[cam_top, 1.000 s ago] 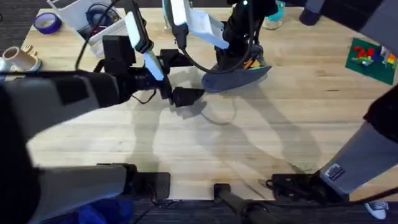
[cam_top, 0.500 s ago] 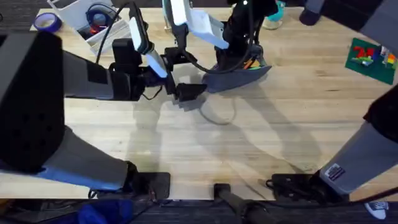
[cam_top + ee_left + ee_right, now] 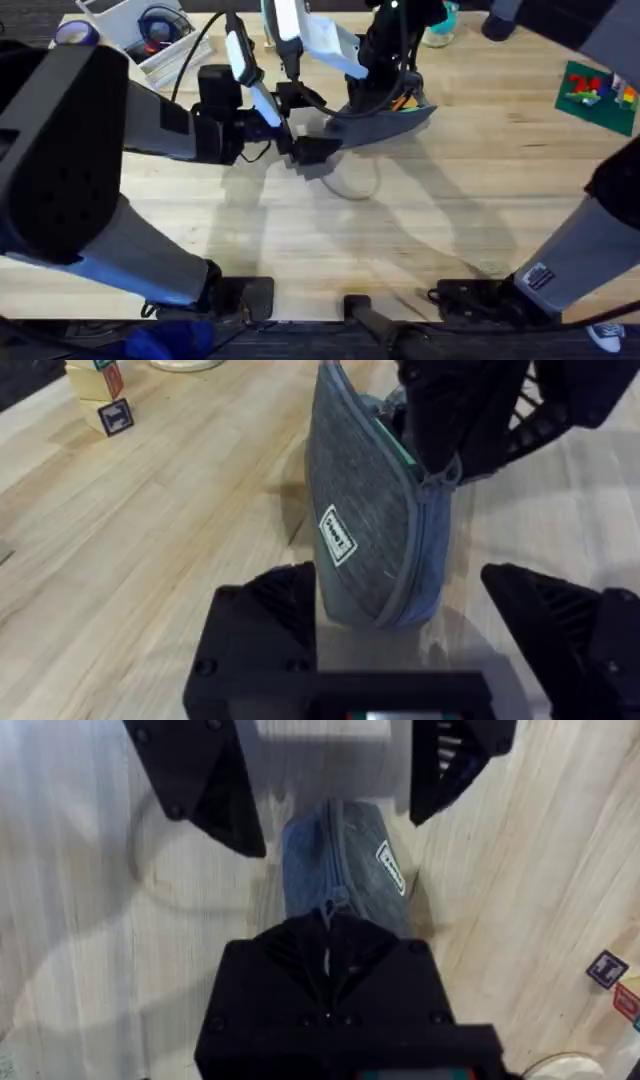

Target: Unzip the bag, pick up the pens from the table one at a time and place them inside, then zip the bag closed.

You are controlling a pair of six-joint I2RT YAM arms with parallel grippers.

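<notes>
Left end effector [image 3: 400,635] has closed in, straddling the bag [image 3: 375,530] end.

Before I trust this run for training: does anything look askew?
The grey pouch stands on edge rather than lying flat, the right gripper shut on its zipper. The open left gripper straddles its near end. Nothing looks spilled or damaged.

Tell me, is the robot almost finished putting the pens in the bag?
Nearly. Done: the green pen and what looks like the orange pen poke out inside the bag. In hand: the right gripper pinches the zipper pull, with part of the zipper closed, and the left gripper has its jaws open around the bag's end. Left: zip the rest shut.
</notes>
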